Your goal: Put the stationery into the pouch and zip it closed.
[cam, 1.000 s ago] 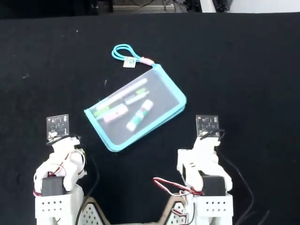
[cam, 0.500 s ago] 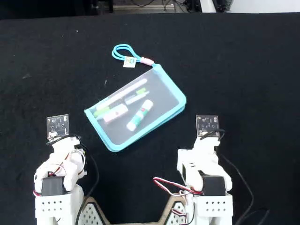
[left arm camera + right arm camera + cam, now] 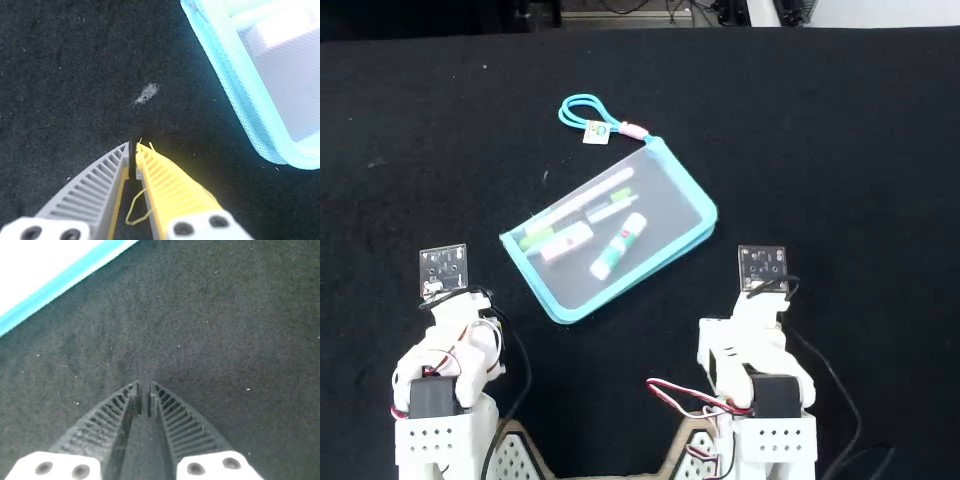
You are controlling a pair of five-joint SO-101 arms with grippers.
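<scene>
You see the pouch lying flat in the middle of the table, with the stationery inside it. Your left gripper and right gripper have their jaws closed on nothing, both near the pouch.

Black tabletop all around pouch

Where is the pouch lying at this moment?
In the high view the pouch lies tilted on the black table, ahead of the left arm and the right arm, its blue loop pointing away.
</scene>
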